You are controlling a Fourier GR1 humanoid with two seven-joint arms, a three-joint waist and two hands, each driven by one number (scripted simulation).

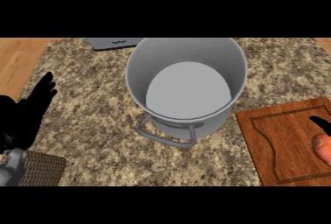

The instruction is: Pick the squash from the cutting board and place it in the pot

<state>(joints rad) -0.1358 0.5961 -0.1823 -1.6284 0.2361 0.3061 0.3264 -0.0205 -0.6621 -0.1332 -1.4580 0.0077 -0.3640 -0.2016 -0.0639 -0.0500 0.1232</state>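
Your orange squash lies on the brown wooden cutting board, far right, your right hand's black finger touching it. Left hand rests spread, left of the grey metal pot.

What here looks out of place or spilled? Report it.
Nothing stands out. The pot stands upright and empty on the counter, the squash lies on the cutting board at the right edge, and nothing is spilled.

Left hand rests open at the frame's left edge, fingers pointing up. Right hand: only a dark fingertip shows at right edge.
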